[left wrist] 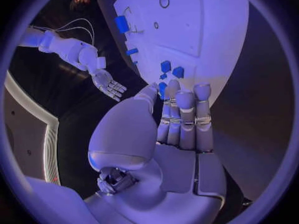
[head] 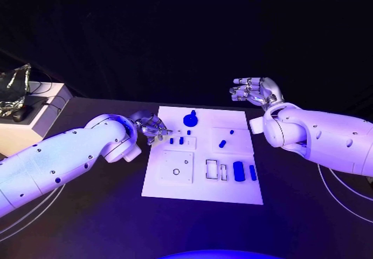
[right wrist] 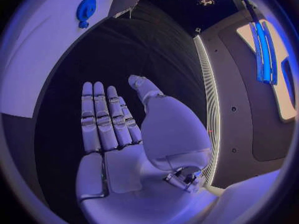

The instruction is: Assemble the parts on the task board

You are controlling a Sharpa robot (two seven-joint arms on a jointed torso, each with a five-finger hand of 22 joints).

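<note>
The white task board lies mid-table. On it are a round blue part, two small upright blue pieces, a blue peg and two long blue blocks. My left hand is at the board's left edge. In the left wrist view its fingers are stretched out straight, with nothing pinched between thumb tip and finger, close to two blue pieces on the board. My right hand hovers beyond the board's far right corner, flat and holding nothing.
A white box with a silvery object on it stands at the table's far left. Cables trail off the table at both sides. The right wrist view shows the round blue part on the board.
</note>
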